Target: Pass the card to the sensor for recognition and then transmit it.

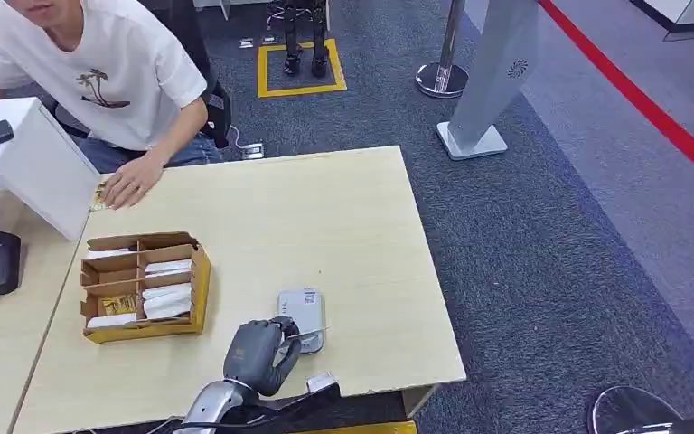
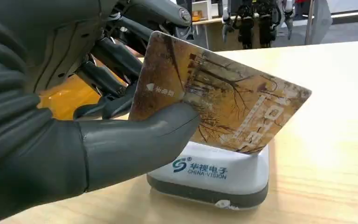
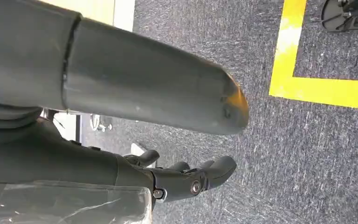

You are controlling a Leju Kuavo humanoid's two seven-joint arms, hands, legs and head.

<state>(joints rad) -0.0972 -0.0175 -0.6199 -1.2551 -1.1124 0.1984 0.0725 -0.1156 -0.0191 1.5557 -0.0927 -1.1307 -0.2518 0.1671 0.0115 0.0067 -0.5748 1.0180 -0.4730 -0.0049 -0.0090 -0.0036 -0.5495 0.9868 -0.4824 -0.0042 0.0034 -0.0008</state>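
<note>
The left hand (image 2: 88, 140) is pinching the card (image 2: 219, 93) between thumb and fingers, holding it just over the white sensor (image 2: 214, 175) on the table (image 1: 343, 235); the card is steeply tilted, its long axis running outward from the hand across the sensor; the right hand (image 3: 186, 179) is hanging over the carpet, fingers loosely apart and gripping nothing; left of the sensor, a cardboard box (image 1: 145, 285) with compartments is holding white cards and one yellowish card.
</note>
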